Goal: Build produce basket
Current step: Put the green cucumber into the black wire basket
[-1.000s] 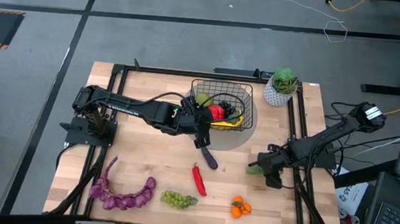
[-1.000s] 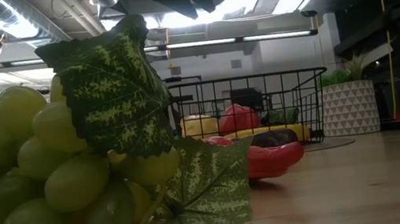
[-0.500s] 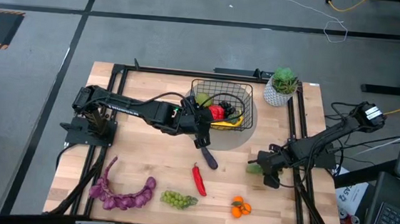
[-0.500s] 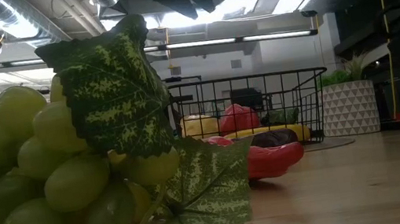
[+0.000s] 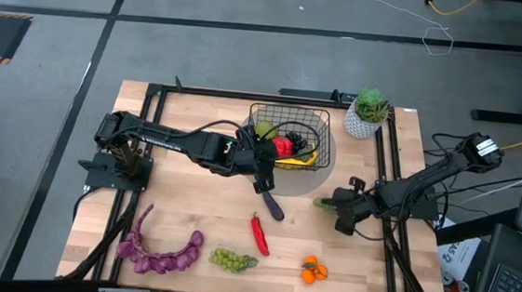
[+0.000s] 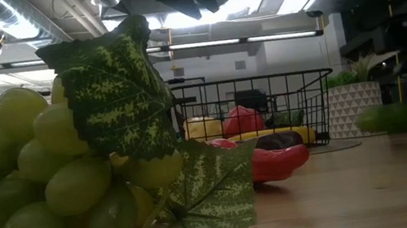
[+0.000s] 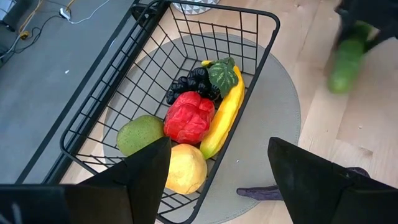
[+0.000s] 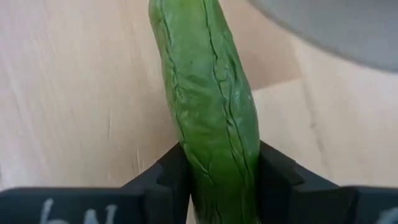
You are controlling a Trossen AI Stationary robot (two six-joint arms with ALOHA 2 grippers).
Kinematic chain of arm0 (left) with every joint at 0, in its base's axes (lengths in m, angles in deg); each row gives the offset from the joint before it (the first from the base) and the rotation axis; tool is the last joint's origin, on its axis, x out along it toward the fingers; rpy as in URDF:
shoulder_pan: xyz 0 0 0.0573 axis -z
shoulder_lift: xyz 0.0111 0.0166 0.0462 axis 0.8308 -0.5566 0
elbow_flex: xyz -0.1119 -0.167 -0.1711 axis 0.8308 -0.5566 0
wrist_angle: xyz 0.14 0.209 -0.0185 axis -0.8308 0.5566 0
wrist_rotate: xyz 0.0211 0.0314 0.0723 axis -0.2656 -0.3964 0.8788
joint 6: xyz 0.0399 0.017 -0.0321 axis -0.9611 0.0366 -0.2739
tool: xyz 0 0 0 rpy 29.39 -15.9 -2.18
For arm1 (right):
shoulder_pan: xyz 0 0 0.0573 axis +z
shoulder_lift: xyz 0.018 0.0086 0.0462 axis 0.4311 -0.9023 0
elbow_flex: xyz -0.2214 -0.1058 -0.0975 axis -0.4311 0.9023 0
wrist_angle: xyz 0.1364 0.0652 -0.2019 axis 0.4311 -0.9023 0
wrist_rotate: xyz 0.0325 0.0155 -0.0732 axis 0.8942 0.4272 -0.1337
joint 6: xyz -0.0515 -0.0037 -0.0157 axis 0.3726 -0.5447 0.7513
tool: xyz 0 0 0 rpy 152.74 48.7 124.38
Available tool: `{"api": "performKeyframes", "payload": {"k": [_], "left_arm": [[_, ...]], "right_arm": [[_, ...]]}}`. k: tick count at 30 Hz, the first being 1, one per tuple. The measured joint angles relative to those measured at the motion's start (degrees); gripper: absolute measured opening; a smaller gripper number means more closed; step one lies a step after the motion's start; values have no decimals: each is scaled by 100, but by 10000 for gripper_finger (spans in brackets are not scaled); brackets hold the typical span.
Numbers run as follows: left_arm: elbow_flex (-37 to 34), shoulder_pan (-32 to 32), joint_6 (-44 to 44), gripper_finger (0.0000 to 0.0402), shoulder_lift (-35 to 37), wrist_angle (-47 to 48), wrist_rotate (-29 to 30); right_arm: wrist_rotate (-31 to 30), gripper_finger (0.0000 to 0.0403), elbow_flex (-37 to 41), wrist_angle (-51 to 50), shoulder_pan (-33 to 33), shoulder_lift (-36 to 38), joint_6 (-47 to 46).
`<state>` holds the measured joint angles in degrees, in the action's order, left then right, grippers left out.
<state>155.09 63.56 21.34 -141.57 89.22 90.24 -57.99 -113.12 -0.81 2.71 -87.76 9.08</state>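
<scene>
The black wire basket (image 5: 314, 124) sits on a grey round mat and holds a banana (image 7: 225, 116), dark grapes, a green apple (image 7: 140, 133), a red piece and a yellow fruit. My left gripper (image 7: 217, 186) hovers open over the basket's near left corner (image 5: 264, 172). My right gripper (image 5: 337, 209) is shut on the green cucumber (image 5: 323, 203), to the right of the dark eggplant (image 5: 271, 204). The red chili (image 5: 259, 233), green grapes (image 5: 233, 259), purple onions (image 5: 161, 253) and oranges (image 5: 314, 271) lie on the wood. My right gripper (image 8: 221, 165) pinches the cucumber near one end (image 8: 219, 143) between its two fingers (image 8: 171, 171), pointing mostly down, coming from the table's right. The rest of the cucumber (image 8: 202, 56) sticks out past the fingertips toward the basket. It is lifted clear of the table (image 6: 390, 117).
A green plant in a white speckled pot (image 5: 366, 112) stands by the basket's far right corner. The grey mat (image 7: 277, 109) reaches out past the basket's near side. Bare wood lies between the basket and the cucumber.
My right gripper has carried the cucumber up off the table and toward the table's left and far side, closer to the basket. The left arm has kept still.
</scene>
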Motion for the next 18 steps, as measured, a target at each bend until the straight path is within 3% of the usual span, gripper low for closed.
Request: {"api": "performKeyframes", "payload": {"k": [5,12,18], "left_arm": [[0,0,-2,264,0,-20,0],[0,0,-2,264,0,-21,0],[0,0,-2,264,0,-21,0]], "right_arm": [[-820,124,-394,-45,5,12,244],[-1026,123,-1092,-119,11,11,960],[-2581,122,-1500,-118,14,13,1580]]}}
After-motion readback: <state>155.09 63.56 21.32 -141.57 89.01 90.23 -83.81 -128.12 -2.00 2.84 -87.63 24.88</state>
